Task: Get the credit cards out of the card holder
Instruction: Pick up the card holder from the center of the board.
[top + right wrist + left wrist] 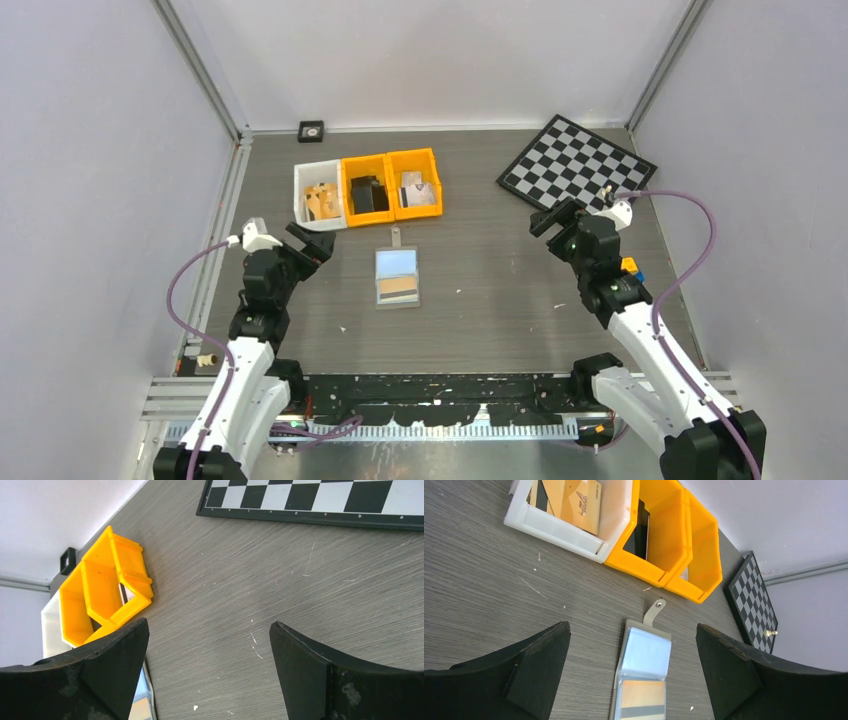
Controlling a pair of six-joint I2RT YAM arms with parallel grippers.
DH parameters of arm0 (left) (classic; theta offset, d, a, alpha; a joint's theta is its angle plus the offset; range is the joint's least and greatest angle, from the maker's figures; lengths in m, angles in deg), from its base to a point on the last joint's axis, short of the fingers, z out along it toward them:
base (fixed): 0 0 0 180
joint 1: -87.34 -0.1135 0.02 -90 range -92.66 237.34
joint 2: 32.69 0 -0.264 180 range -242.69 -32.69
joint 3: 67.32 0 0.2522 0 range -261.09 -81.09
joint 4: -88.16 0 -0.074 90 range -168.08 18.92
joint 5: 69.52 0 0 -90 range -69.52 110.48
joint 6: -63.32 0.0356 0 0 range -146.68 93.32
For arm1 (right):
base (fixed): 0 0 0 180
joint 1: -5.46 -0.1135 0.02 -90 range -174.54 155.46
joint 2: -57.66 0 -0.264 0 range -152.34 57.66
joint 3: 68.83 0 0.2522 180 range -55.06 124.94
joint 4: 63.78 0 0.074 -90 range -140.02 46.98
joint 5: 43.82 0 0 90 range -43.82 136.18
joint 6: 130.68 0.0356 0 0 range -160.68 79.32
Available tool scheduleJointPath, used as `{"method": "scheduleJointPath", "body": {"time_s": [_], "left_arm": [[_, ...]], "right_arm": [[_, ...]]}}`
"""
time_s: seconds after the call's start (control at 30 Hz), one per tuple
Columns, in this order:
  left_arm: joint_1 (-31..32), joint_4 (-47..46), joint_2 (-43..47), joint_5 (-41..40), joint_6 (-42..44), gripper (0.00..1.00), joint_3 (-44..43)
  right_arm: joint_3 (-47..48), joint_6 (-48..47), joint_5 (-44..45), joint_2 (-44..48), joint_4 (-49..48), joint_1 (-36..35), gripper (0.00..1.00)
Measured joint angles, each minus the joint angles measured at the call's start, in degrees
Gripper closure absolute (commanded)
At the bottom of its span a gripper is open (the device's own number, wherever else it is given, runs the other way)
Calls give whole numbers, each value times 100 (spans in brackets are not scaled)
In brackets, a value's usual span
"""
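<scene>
Grey bench (480, 320), card holder (397, 277) lying open, blue card (396, 262) and brown card (398, 288) inside, left claw (313, 243) and right claw (556, 216) wide open, empty.

Open tabletop (500, 300) left and right of card holder (398, 278); 3 bins (367, 161) just beyond its tab.

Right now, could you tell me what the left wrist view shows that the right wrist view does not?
Only the left wrist view: most of the open holder, with its tab, the blue card and the tan card in it, plus wooden pieces in the white bin. Only the right wrist view: a small black block by the wall; the holder is just a sliver there. Both: the white bin, orange bins and chessboard.
</scene>
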Motion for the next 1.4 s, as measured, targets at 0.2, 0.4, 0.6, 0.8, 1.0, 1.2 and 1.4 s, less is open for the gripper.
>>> {"method": "scheduleJointPath", "body": {"time_s": [0.2,0.4,0.6,0.8,1.0,1.2,1.4], "left_arm": [[0,-177,-179,240,232,0,2],[0,-520,-944,992,518,11,2],[164,-741,-1893,1552,697,18,-114],[863,-719,-2752,1624,1102,20,-702],[1106,-656,-3519,1631,1322,23,-1156],[1106,-186,-4085,1596,1488,28,-1478],[1106,-33,-4671,1838,1567,33,-1803]], "right_arm": [[0,0,-48,-197,-63,-2,5],[-2,-2,-695,-800,-693,0,17],[76,-2,-1943,-2177,-1346,-103,22],[483,-131,-2468,-3226,-1530,-688,25],[975,-275,-2704,-4013,-1692,-1193,30],[1394,-378,-2959,-4815,-1718,-1532,34],[1829,-481,-3195,-5302,-1593,-1816,38]]}}
